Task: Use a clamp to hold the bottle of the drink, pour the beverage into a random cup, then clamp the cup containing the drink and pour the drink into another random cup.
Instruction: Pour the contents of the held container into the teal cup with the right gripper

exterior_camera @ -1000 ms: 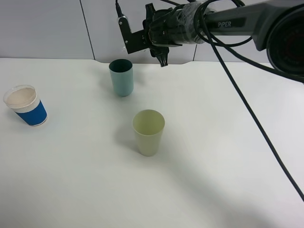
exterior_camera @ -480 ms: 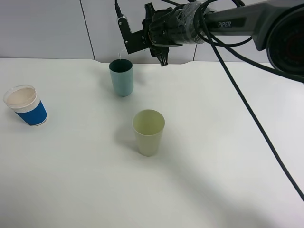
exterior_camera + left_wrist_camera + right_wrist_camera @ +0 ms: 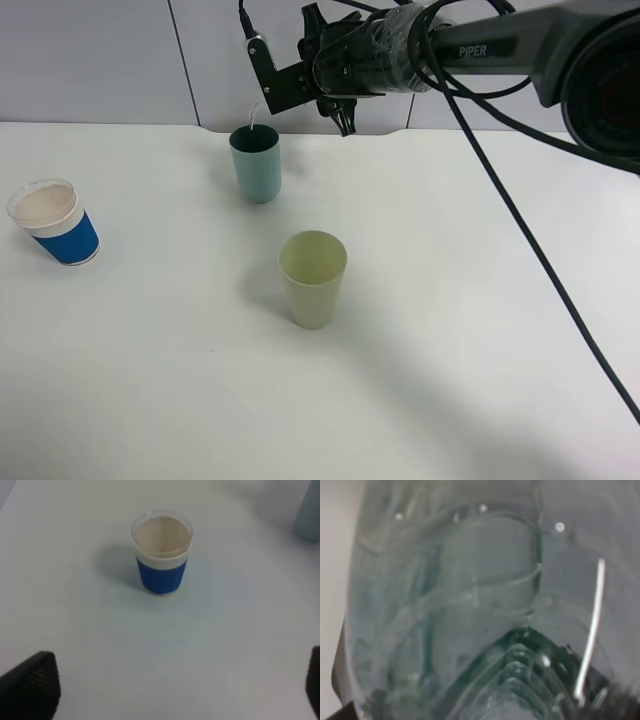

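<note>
White worktop (image 3: 470,330) stretched below a grey panelled wall, with three cups standing well apart on it. The right tool (image 3: 300,92) was clamped on the clear bottle (image 3: 450,595), which was tipped over above the teal cup (image 3: 256,165) at the back. A thin pale stream (image 3: 256,113) ran from the bottle's neck to the cup's rim. The stream looked to land close to the far edge of the mouth, so a small drift of the arm or a steeper tilt could have sent drink down the outside and onto the worktop. The bottle was smooth and wet inside, and a loose hold might have let it turn or slip. How full the teal cup was could not be told, as its inside showed only dark. The yellow-green cup (image 3: 312,278), nearer the front, looked empty. The blue-and-white cup (image 3: 161,555), far out on the left side, showed a pale, dry-looking inside. The left tool (image 3: 170,687) hung short of it with its jaws spread wide, holding nothing.
</note>
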You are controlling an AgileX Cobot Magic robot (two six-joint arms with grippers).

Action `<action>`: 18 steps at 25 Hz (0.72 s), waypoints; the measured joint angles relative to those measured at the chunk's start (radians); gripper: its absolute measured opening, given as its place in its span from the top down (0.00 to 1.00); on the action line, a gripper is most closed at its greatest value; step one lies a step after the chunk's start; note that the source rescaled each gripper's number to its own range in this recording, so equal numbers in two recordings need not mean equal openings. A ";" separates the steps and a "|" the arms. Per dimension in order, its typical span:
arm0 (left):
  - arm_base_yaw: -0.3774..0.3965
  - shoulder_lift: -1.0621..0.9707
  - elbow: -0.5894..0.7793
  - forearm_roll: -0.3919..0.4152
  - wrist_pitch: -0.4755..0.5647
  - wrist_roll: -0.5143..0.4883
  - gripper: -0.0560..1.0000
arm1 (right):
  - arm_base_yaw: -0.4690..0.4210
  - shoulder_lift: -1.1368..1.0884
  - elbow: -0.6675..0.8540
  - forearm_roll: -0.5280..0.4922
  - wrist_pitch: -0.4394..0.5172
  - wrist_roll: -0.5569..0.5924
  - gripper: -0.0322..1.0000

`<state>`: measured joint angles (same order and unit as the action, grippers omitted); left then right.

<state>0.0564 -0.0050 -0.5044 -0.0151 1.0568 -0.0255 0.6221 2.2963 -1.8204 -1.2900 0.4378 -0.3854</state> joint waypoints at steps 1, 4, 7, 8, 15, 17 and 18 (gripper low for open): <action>0.000 0.000 0.000 0.000 0.000 0.000 0.00 | 0.000 0.000 0.000 -0.004 0.000 0.000 0.97; 0.000 0.000 0.000 0.000 0.000 0.000 0.00 | 0.000 0.000 0.000 -0.024 -0.001 0.000 0.97; 0.000 0.000 0.000 0.000 0.000 0.000 0.00 | 0.000 0.000 0.000 -0.038 -0.001 -0.001 0.97; 0.000 0.000 0.000 0.000 0.000 0.000 0.00 | 0.000 0.000 0.000 -0.043 -0.001 -0.001 0.97; 0.000 0.000 0.000 0.000 0.000 0.000 0.00 | 0.000 0.000 0.000 -0.068 -0.001 -0.001 0.97; 0.000 0.000 0.000 0.000 0.000 0.000 0.00 | 0.000 0.000 0.000 -0.071 -0.001 -0.001 0.97; 0.000 0.000 0.000 0.000 0.000 0.000 0.00 | 0.000 0.000 0.000 -0.072 -0.001 -0.001 0.97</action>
<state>0.0564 -0.0050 -0.5044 -0.0151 1.0568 -0.0255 0.6221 2.2963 -1.8204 -1.3624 0.4367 -0.3866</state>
